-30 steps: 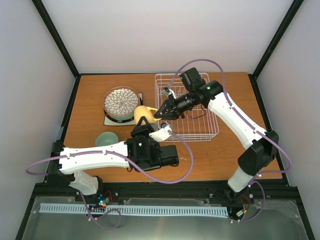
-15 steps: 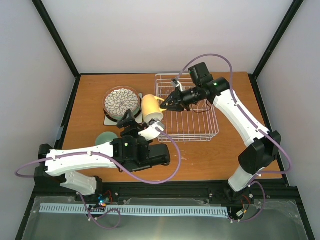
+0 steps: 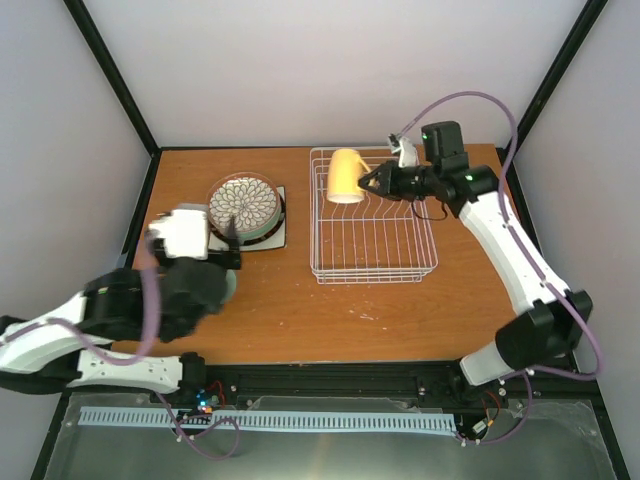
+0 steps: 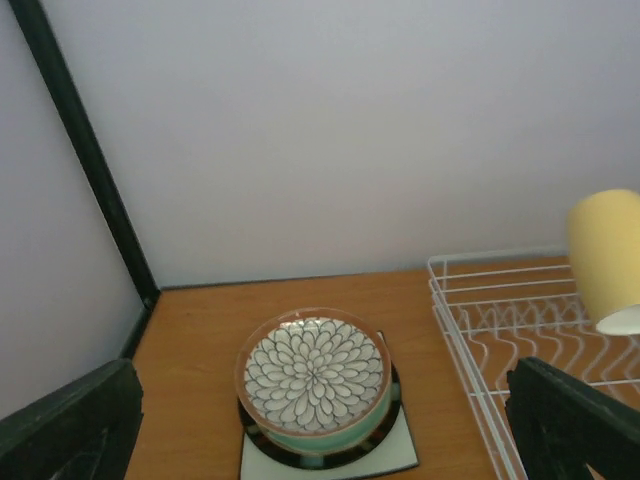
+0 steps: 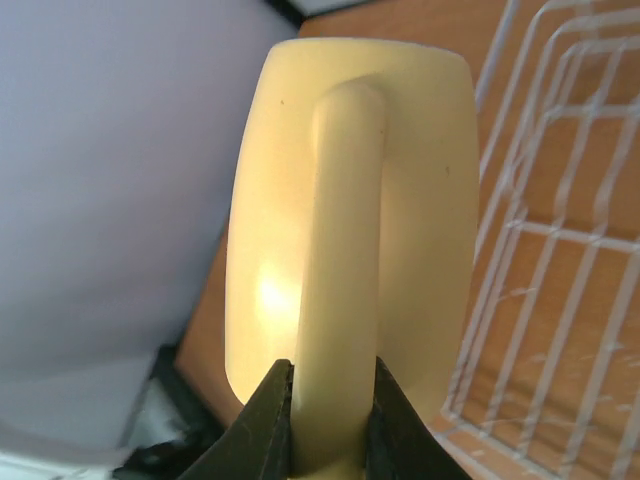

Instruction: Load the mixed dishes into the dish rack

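Step in hand: transfer of the first dish to the rack. At the near left, the left fingers (image 4: 75, 420) are spread wide and hold nothing; they face the stack of dishes topped by the white petal-patterned round plate (image 4: 314, 368), which rests on the square white plate (image 4: 330, 462) left of centre. To the right, the white wire dish rack (image 3: 380, 240) holds no dish yet. Above its far-left corner hangs the yellow ceramic mug (image 3: 346, 176), clear of the wires and tipped over, its handle clamped between the right fingers (image 5: 262, 425), which are closed tight on it. The next move probably calls for lowering the mug to the rack floor, keeping it off the upright prongs, and parting the fingers only once it is seated. The plates then remain to be loaded. The black base rail (image 3: 330, 380) carries both arms along the near edge. Beyond it lies the orange-brown wooden counter (image 3: 300, 320), smooth and flat. Plain white walls (image 3: 330, 70) enclose it on three sides, with black frame posts (image 3: 110, 75) at the far corners.
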Robot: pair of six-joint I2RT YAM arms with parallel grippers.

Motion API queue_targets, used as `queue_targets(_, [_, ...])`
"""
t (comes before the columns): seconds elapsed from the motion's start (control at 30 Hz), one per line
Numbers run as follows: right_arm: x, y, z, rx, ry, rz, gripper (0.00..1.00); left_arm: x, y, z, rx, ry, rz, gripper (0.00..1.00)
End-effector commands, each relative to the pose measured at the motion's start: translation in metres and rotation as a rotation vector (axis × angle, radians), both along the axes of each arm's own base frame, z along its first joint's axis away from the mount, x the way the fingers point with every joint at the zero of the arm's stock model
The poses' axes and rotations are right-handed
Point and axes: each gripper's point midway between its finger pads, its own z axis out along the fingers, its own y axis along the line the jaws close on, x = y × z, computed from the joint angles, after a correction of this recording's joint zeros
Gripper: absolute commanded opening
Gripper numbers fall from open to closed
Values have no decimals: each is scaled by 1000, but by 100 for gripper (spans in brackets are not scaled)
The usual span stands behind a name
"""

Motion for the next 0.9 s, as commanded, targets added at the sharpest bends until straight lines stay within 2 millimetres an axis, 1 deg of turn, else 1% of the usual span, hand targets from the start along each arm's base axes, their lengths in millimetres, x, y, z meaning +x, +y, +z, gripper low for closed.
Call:
queue_targets(0.0, [12, -40, 56, -137, -470, -170, 3, -9, 2, 20, -271, -65, -199, 100])
queue_targets(0.03, [13, -46, 59, -154, -520, -203, 3, -15, -9, 28, -272, -138, -337, 100])
queue_targets(0.07, [8, -53, 57, -169, -569, -225, 3, -25, 2, 36, -376, -212, -426, 100])
queue_targets(0.1, [4, -55, 56, -182, -633, -231, 3, -31, 11, 42, -483, -265, -466, 100])
queue_targets(0.13, [-1, -58, 61, -190, -711, -254, 3, -37, 21, 47, -536, -324, -501, 100])
queue_targets(0.17, [-7, -58, 61, -212, -783, -258, 3, -41, 26, 46, -559, -336, -529, 100])
queue_targets(0.2, [-17, -53, 61, -231, -848, -243, 3, -43, 28, 44, -561, -339, -544, 100])
queue_targets(0.23, [-26, -47, 56, -257, -906, -210, 3, -44, 27, 42, -527, -340, -555, 100])
queue_targets(0.27, [-34, -39, 44, -290, -938, -177, 3, -44, 24, 41, -500, -318, -562, 100])
queue_targets(0.3, [-36, -36, 34, -312, -963, -160, 3, -43, 17, 39, -461, -291, -563, 100])
queue_targets(0.33, [-38, -32, 18, -335, -961, -122, 3, -42, 8, 35, -410, -262, -574, 100])
queue_targets(0.43, [-36, -18, -20, -405, -953, -43, 3, -42, -18, 38, -338, -231, -612, 100])
queue_targets(0.5, [-31, -13, -36, -441, -966, -28, 3, -39, -30, 38, -308, -218, -609, 100])
queue_targets(0.57, [-25, -13, -54, -496, -976, -8, 3, -37, -33, 38, -307, -210, -596, 100])
queue_targets(0.63, [-17, -12, -67, -538, -976, 6, 3, -39, -28, 47, -364, -229, -600, 100])
queue_targets(0.67, [-14, -10, -72, -544, -975, 17, 3, -39, -30, 49, -379, -235, -603, 100])
queue_targets(0.73, [-7, -5, -83, -548, -965, 33, 3, -35, -41, 52, -352, -244, -585, 100])
queue_targets(0.77, [-3, -2, -87, -542, -958, 39, 3, -32, -56, 49, -294, -243, -578, 100])
queue_targets(0.8, [0, 1, -92, -532, -947, 48, 3, -26, -68, 52, -244, -240, -564, 100])
queue_targets(0.83, [1, 6, -96, -518, -938, 61, 3, -17, -86, 50, -185, -219, -565, 100])
queue_targets(0.87, [3, 10, -99, -505, -929, 75, 3, -2, -99, 50, -153, -178, -562, 100])
